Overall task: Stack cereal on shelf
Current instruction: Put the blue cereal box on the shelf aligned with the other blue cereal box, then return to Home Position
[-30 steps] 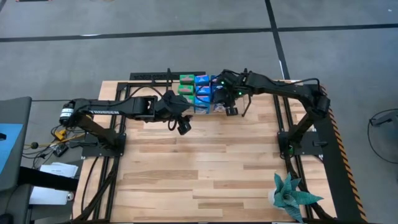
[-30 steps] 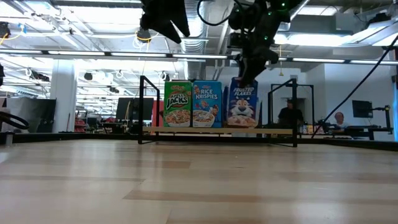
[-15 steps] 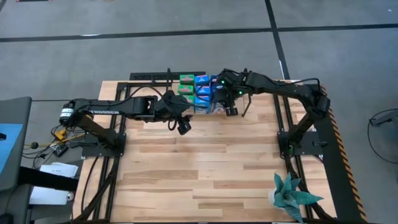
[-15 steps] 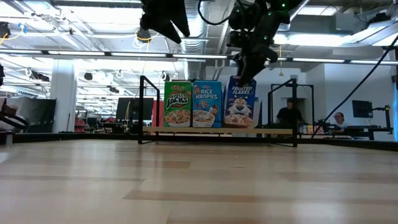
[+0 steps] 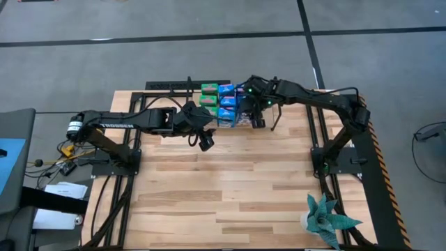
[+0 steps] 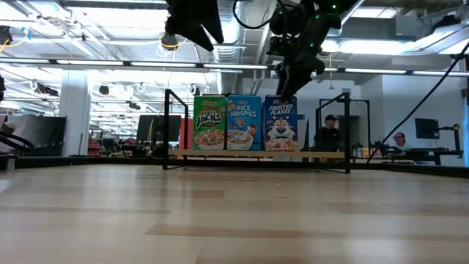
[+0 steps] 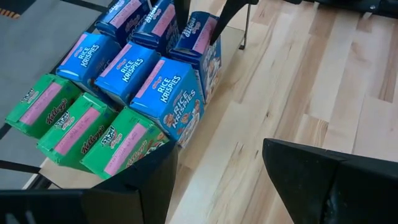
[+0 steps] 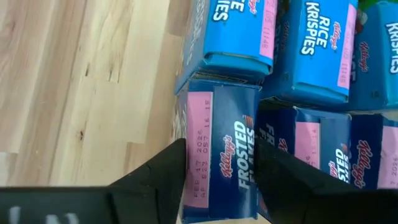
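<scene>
Cereal: the dark blue cardboard Frosted Flakes box [image 6: 281, 123] stands upright at the front right end of the light wooden shelf board [image 6: 256, 153], between the parted fingers of the right gripper [image 6: 295, 79], beside light blue and green boxes. Left gripper [image 5: 205, 145], fingers apart and empty, hovers near the shelf's front edge.

On the shelf [image 6: 256, 153], the middle front box [image 6: 244, 123] reads "RICE KRISPIES". Left of it in the low view, the green box [image 6: 209, 123] reads "JACKS"; right of it, the dark blue box [image 6: 280, 123] reads "FROSTED FLAKES". Box tops repeat the names: "RICE KRISPIES" on the light blue tops [image 7: 163, 89], "Kellogg's" on a green top [image 7: 78, 122], and "Kellogg's FROSTED FLAKES" on the dark blue top [image 8: 233, 155], whose pink panel carries a date stamp too small to read surely.
</scene>
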